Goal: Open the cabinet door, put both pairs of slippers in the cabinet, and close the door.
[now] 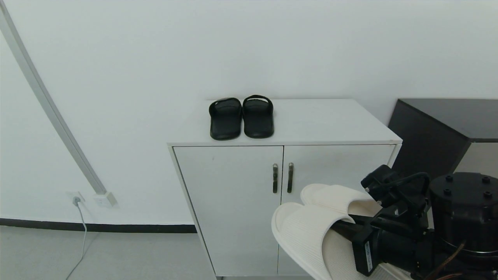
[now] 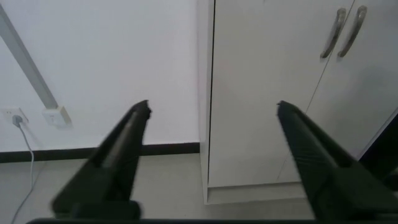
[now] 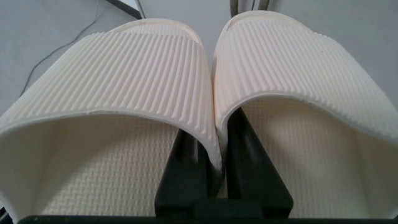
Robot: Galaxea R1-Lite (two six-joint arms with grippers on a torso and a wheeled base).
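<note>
At five o'clock from the door handles (image 1: 282,178), the right gripper (image 3: 214,158) pinches both cream slippers (image 1: 311,225) by their touching straps. They are probably light and floppy. The left gripper (image 2: 211,112) gapes empty.

No text, number or sign can be read anywhere. The only printed item is a small white sticker (image 1: 367,251) on the black wrist housing of the right arm. It sits at the housing's front edge, just behind the right end effector (image 3: 216,157) that grips the white slippers (image 1: 307,229). The sticker carries a few dark marks running along its length, but they are too small to make out.
</note>
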